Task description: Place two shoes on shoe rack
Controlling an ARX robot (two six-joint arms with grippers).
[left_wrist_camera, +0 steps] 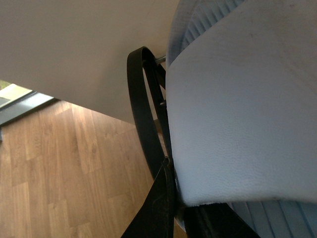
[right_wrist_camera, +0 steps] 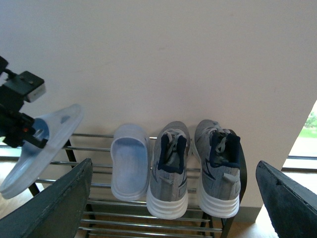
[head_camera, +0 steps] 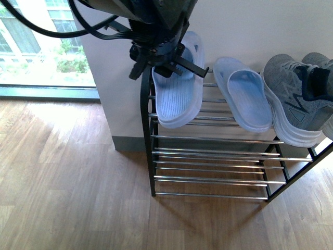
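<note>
Two pale blue slides show in front: the left gripper [head_camera: 174,62] clamps one [head_camera: 179,88] at the shoe rack's [head_camera: 218,151] nine o'clock end. Left wrist: the strap fills the right half of the frame. Right wrist: the right gripper [right_wrist_camera: 173,198] spread wide, both sneakers [right_wrist_camera: 193,168] racked.

A home-like entryway or hallway, warm wood plank floor [head_camera: 67,177], plain white wall [head_camera: 244,26] with a grey skirting board [head_camera: 127,144], floor-level window [head_camera: 36,41] showing greenery and a building outside, shoe rack [head_camera: 208,156] against the wall holding slides [head_camera: 244,99] and sneakers [head_camera: 296,99]
</note>
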